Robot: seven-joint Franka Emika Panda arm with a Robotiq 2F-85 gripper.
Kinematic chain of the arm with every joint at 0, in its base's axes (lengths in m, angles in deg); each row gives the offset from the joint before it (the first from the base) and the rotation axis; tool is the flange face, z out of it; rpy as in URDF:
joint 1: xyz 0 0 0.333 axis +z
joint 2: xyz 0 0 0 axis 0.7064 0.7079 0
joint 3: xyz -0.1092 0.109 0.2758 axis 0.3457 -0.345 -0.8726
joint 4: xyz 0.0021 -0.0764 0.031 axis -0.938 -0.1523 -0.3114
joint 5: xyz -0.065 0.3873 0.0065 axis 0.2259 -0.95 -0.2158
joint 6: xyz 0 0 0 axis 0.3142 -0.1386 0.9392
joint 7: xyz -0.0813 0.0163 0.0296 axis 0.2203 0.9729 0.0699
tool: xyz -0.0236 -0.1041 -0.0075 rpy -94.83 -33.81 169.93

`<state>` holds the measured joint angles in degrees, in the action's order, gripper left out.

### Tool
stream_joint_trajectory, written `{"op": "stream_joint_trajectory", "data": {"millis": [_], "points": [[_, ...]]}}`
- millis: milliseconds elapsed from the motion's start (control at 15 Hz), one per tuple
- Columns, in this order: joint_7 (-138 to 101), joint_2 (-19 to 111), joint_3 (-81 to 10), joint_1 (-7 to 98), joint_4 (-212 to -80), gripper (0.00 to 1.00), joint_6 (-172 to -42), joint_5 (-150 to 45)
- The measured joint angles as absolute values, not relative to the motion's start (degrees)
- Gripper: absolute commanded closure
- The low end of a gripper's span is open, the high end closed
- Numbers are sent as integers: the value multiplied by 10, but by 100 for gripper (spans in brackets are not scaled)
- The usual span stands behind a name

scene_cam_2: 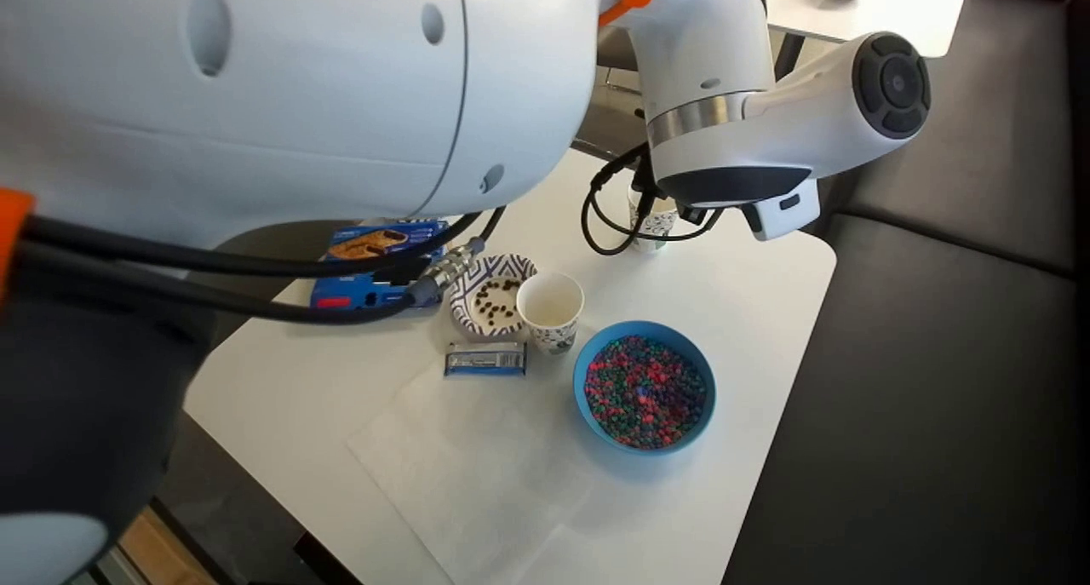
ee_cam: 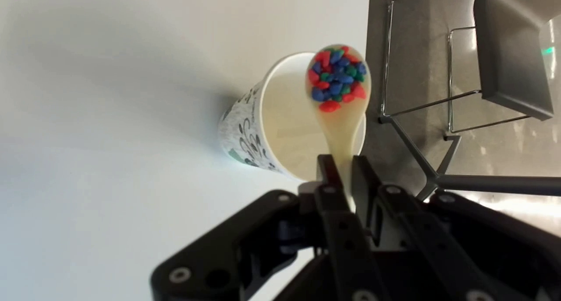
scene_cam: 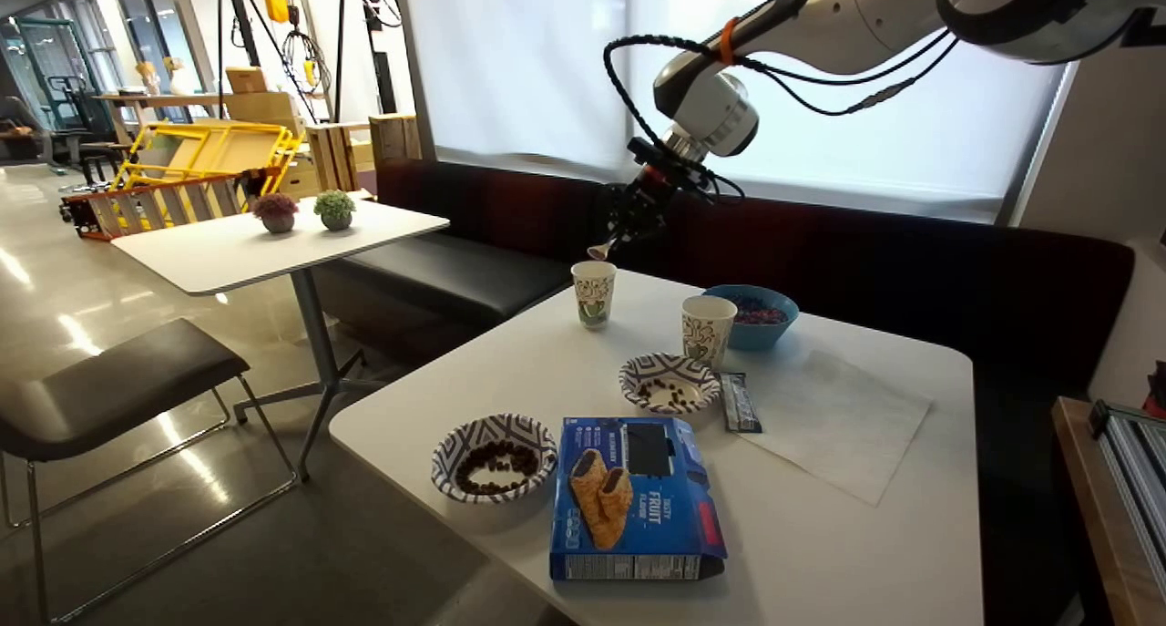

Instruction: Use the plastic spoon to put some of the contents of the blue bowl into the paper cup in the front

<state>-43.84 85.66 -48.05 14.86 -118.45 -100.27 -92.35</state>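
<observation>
Above the rim of a paper cup [ee_cam: 285, 125], the plastic spoon [ee_cam: 341, 128] is held with its scoop loaded with small red, blue and green pieces [ee_cam: 336, 75]. Its handle is pinched between the fingers of the claw [ee_cam: 345, 165]. That cup is stood upright on the white desk [scene_cam: 838, 562]. Well apart from it, the blue bowl [scene_cam: 763, 336] is filled with like-coloured pieces, and a second paper cup [scene_cam: 706, 330] is set just beside it. Two patterned dishes [scene_cam: 487, 430] and a blue box [scene_cam: 638, 498] are also laid on the desk.
</observation>
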Motion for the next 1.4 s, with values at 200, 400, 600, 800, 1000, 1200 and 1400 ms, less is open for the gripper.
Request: {"op": "stream_joint_trajectory", "data": {"millis": [200, 400, 600, 800, 1000, 1200, 1400], "points": [[-417, 857, -491, 141, -1188, 97, -1006, -938], [-392, 857, -498, 136, -1192, 86, -1022, -946], [-386, 857, -500, 135, -1195, 86, -1022, -948], [-385, 857, -500, 135, -1195, 86, -1022, -948], [-384, 857, -500, 135, -1195, 97, -1023, -948], [-384, 857, -500, 135, -1195, 97, -1023, -948], [-384, 857, -500, 135, -1194, 97, -1023, -948]]}}
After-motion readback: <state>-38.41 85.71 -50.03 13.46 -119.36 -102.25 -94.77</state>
